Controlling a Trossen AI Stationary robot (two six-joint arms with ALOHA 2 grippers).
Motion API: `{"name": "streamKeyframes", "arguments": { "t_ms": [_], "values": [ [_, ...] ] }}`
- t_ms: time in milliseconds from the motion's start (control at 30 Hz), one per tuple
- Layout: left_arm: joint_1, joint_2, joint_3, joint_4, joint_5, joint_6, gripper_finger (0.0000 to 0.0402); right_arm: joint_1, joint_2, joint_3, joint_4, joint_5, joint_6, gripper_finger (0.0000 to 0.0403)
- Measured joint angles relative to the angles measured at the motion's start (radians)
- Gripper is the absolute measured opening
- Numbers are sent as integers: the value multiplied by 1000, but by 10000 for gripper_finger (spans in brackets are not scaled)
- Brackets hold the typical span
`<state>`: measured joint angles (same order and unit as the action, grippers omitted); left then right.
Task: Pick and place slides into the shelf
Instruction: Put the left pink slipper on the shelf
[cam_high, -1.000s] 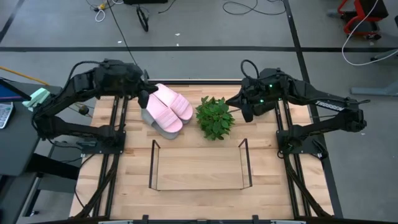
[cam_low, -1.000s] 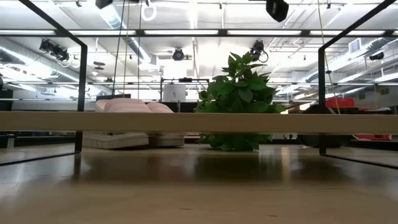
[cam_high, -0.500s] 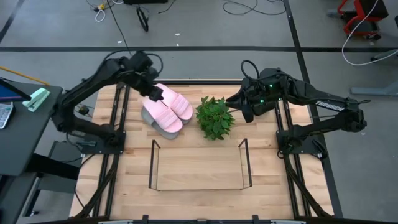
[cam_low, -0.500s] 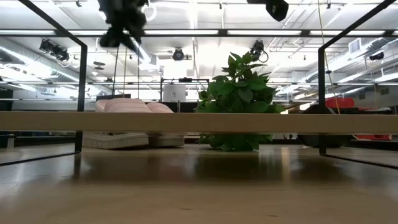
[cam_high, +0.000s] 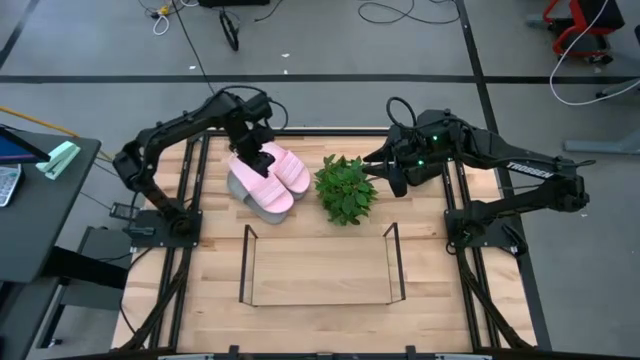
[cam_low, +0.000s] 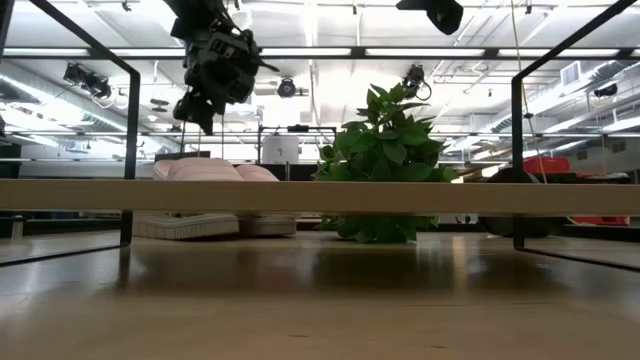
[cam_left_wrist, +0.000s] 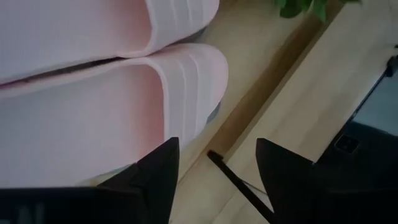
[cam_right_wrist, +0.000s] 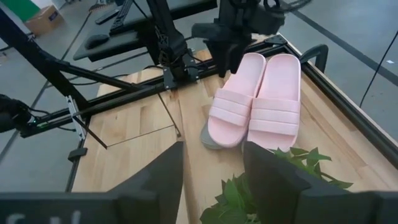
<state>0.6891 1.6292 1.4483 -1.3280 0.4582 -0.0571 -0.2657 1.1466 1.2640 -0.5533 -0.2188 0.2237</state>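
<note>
- My left gripper (cam_high: 243, 150) has its fingers spread wide, nothing between them. In the left wrist view the two dark fingertips (cam_left_wrist: 158, 168) stand apart over the strap end of a pink slide (cam_left_wrist: 93, 130).
- A second ago that gripper was higher, at the left edge of the slides; it has since come down and swung in, and now hangs over the pair's far-left edge, left of centre in the high view.
- In the low view it shows at upper left (cam_low: 205, 95), above the slides (cam_low: 205, 172) and clear of them; a second ago only its tip showed at the top edge of that view.
- My right gripper (cam_high: 383, 170) is released too: its fingers frame the right wrist view with a wide gap and grasp nothing. It sits right of centre, just beside the plant (cam_high: 346, 187), where it was before.
- The slides (cam_high: 268, 175) lie stacked upper-centre, the pink pair on top of a grey one, unmoved.
- The plant stands between the slides and my right gripper.
- The shelf (cam_high: 322, 264) stands in the lower centre, with no slides in it, same as before.
</note>
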Motion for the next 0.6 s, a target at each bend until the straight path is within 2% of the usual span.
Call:
{"name": "streamKeyframes", "arguments": {
  "t_ms": [267,600],
  "values": [
    [1,22,0,13,-33,-6,242,0,0,-1,0,1,-16,174],
    [-16,22,0,46,-104,-6,232,-1,1,-1,0,17,-19,174]
  ]
}}
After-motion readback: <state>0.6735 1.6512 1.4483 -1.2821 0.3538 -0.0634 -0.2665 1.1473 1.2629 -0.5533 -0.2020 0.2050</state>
